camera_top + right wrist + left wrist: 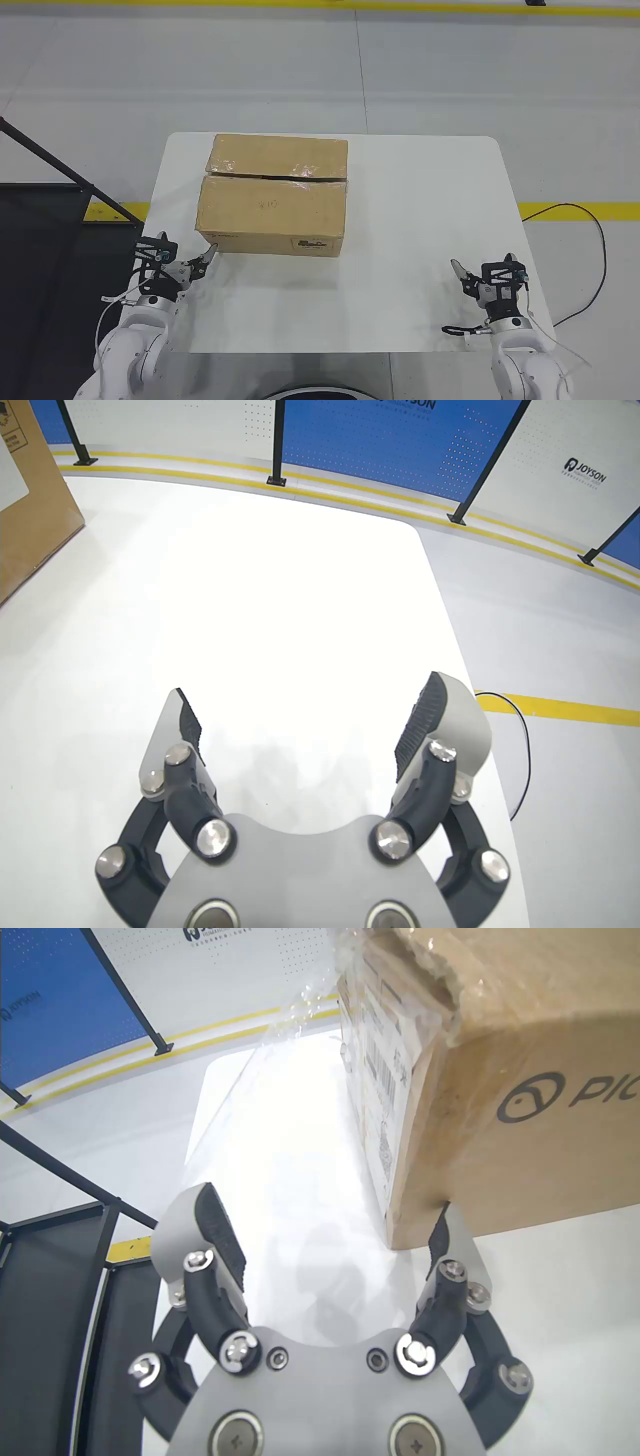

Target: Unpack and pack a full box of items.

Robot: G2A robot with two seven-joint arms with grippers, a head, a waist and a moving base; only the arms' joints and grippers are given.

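The closed box sits left of centre in the top view, my left gripper spread at its lower-left corner and my right gripper spread at lower right, so I'd raise the left to the flap seam and pry gently, steadying with the right.

Left pincer & right pincer: grey plates, blk ribbed pads, steel screws, white arms.
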